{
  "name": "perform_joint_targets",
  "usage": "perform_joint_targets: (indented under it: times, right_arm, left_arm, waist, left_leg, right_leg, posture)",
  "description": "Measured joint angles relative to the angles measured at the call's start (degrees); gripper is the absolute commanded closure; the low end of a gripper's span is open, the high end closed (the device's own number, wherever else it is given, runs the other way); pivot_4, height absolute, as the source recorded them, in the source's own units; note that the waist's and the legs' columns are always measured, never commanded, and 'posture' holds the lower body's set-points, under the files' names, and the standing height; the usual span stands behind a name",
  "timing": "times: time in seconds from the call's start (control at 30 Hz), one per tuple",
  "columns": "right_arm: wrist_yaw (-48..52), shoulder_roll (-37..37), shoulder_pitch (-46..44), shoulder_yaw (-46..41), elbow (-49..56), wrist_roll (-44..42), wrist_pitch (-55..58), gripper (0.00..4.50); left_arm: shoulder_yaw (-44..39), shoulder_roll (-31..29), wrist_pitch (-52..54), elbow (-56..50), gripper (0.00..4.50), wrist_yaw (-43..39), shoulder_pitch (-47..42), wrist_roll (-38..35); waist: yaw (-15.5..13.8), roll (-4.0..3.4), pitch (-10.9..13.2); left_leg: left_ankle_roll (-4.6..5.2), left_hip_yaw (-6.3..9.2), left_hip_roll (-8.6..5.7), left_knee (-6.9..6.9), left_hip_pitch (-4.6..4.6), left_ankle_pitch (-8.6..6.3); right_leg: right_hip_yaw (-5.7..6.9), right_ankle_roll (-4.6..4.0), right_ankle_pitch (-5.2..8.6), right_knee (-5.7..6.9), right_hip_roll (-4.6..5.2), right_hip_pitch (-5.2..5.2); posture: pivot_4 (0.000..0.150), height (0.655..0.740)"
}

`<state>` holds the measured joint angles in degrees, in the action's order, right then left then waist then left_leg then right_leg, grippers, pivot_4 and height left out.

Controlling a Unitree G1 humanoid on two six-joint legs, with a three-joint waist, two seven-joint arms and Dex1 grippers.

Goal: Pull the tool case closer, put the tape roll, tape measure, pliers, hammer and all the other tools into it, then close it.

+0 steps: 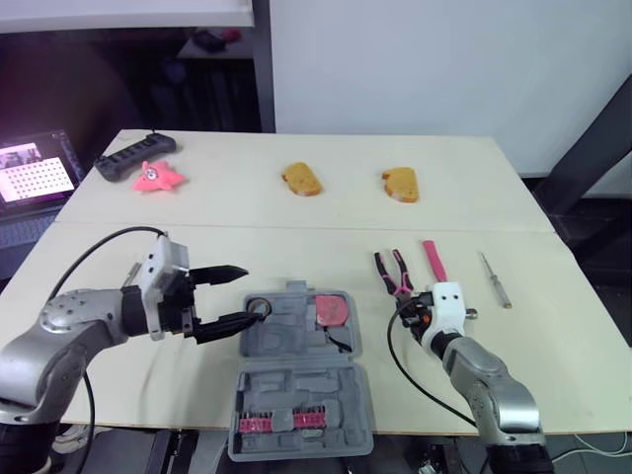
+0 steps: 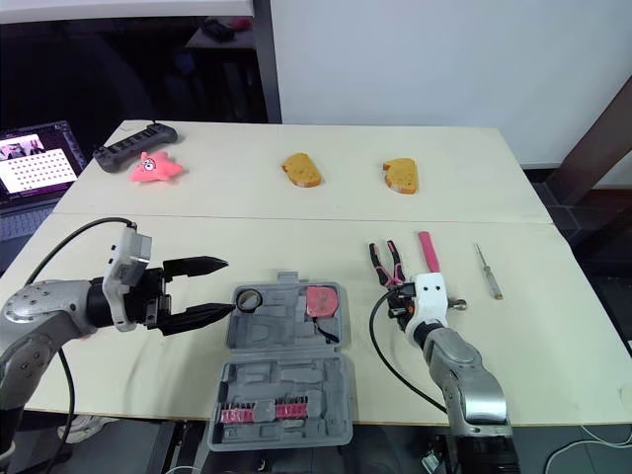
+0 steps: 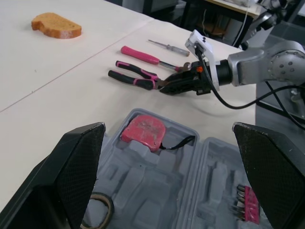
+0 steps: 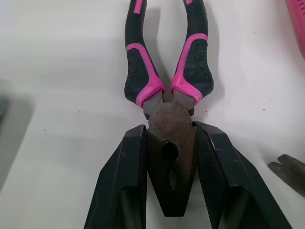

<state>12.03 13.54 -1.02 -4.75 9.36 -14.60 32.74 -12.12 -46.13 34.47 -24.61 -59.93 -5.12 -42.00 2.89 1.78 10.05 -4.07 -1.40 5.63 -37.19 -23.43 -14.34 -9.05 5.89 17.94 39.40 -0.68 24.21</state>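
Closest to us lies the tool case (image 1: 296, 390), open and flat, and its near half pokes a bit over the near edge of the table (image 1: 553, 375). A row of pink bits (image 1: 281, 422) sits in that near half. In the far half we see the tape roll (image 2: 247, 298) in the left corner and the red tape measure (image 1: 332, 308) in the right corner. Our left gripper (image 2: 229, 285) hovers at the left far corner of the case with its fingers spread wide and holding nothing; the lower finger is just beside the tape roll. Our right gripper (image 4: 169, 131) is to the right of the case, low at the table, and its fingers are squeezed on the metal head of the pliers (image 4: 164, 107). The pliers' pink handles point away from us. Just to their right lies the hammer (image 1: 434, 261), and further right the screwdriver (image 1: 496, 280), with bare table from there to the right edge. A strip of bare table lies between the case and the pliers. Far across the table, well apart from the tools, are two bread slices (image 1: 301, 179), a pink star toy (image 1: 156, 177) and a black power strip (image 1: 135, 156) by the far left corner.
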Motion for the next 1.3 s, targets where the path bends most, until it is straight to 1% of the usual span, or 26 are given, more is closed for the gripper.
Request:
perform_joint_targets:
  times: [0.17,0.3,0.4,0.5,0.57,0.67,0.73,0.8,0.97,1.13,1.23,1.3]
  right_arm:
    - [0.68,0.68,0.22,0.32,1.03,0.32,0.15,3.57]
    - [4.58,4.98,-2.11,1.24,4.39,-0.07,1.46,3.57]
    - [10.11,11.37,-8.45,3.27,5.85,-0.43,4.61,3.57]
    - [17.17,21.19,-16.93,9.75,6.92,2.93,5.48,3.57]
    - [23.18,24.38,-23.11,12.81,6.73,2.49,7.34,3.57]
    - [34.91,27.35,-34.34,17.9,6.59,-1.42,11.73,3.57]
    - [40.98,27.82,-40.21,21.09,6.59,-2.75,13.07,3.57]
    - [45.81,27.96,-44.13,24.51,6.6,-3.59,13.7,3.57]
    - [54.04,28.05,-47.71,34.25,6.46,-3.47,17.33,3.57]
    - [53.64,24.36,-49.67,41.77,5.47,0.42,19.28,3.57]
    - [53.53,22.29,-49.66,45.42,4.03,2.53,19.3,3.57]
    - [53.2,21.19,-49.66,46.33,3.19,3.32,19.42,3.57]
  left_arm:
    - [0.0,0.09,-0.07,-0.16,0.0,0.31,0.5,0.06]
    - [-0.01,0.08,-1.3,0.87,0.0,0.31,1.69,1.07]
    - [-0.06,0.08,-3.65,2.84,0.0,0.52,3.33,3.93]
    - [-0.91,-0.01,-6.98,4.44,0.0,-0.09,6.99,6.3]
    - [-1.49,0.01,-10.11,5.46,0.0,-0.29,10.07,8.4]
    - [-3.88,0.15,-15.08,7.04,0.0,0.61,13.5,12.0]
    - [-6.18,0.62,-17.35,7.11,0.0,1.61,16.12,13.39]
    - [-8.34,1.66,-19.03,7.1,0.0,2.57,18.9,14.11]
    - [-12.96,3.48,-21.91,5.37,0.0,2.56,27.22,14.45]
    - [-16.79,4.95,-21.41,1.72,0.0,1.22,35.25,11.76]
    - [-18.14,5.82,-21.22,1.33,0.0,1.44,36.93,11.21]
    - [-18.49,5.82,-21.1,1.29,0.0,1.48,37.16,11.19]
  waist:
    - [0.04,-0.03,0.02]
    - [0.35,-0.06,0.04]
    - [0.97,-0.08,0.05]
    - [1.28,-0.1,0.06]
    - [1.32,-0.15,0.1]
    - [1.16,-0.18,0.14]
    - [1.13,-0.18,0.15]
    - [0.92,-0.13,0.14]
    - [1.11,-0.05,0.17]
    - [1.38,-0.04,0.17]
    - [1.14,-0.04,0.18]
    - [1.13,-0.03,0.17]
  left_leg:
    - [0.0,-0.01,0.0,0.0,-0.01,0.0]
    - [0.0,-0.01,0.0,0.0,-0.01,0.0]
    - [0.0,-0.01,0.0,0.01,-0.01,0.0]
    - [0.0,-0.02,0.0,0.07,-0.01,0.0]
    - [0.01,-0.03,0.01,0.11,-0.01,0.0]
    - [0.02,-0.02,0.04,0.1,-0.02,0.0]
    - [0.02,-0.06,0.05,0.09,-0.04,-0.01]
    - [0.03,-0.1,0.04,0.07,-0.06,-0.01]
    - [0.03,-0.24,0.02,0.01,-0.13,-0.01]
    - [0.03,-0.26,0.03,0.02,-0.12,-0.01]
    - [0.03,-0.26,0.02,0.02,-0.12,-0.01]
    - [0.02,-0.26,0.02,-0.01,-0.12,-0.01]
  right_leg:
    - [0.0,0.0,0.0,0.0,0.0,0.02]
    - [-0.01,0.0,0.0,0.0,0.0,0.02]
    - [-0.02,0.0,0.0,0.0,0.0,0.03]
    - [-0.02,0.05,-0.02,0.0,0.0,0.1]
    - [-0.02,0.15,-0.08,0.01,-0.01,0.15]
    - [0.0,0.13,-0.08,0.03,-0.02,0.2]
    - [-0.01,0.03,-0.02,0.0,0.0,0.19]
    - [0.02,-0.01,0.01,-0.02,0.07,0.17]
    - [0.02,-0.04,0.02,-0.06,0.22,0.24]
    - [0.02,-0.08,0.0,-0.03,0.21,0.32]
    - [0.03,-0.08,0.01,-0.03,0.22,0.33]
    - [0.03,-0.08,0.01,-0.04,0.22,0.32]
  posture:
    - [0.15,0.7129]
    - [0.15,0.7129]
    - [0.15,0.7129]
    - [0.15,0.7129]
    - [0.15,0.7129]
    - [0.15,0.7129]
    - [0.15,0.7129]
    - [0.15,0.7129]
    - [0.15,0.7129]
    - [0.15,0.7129]
    - [0.15,0.7129]
    - [0.15,0.7129]
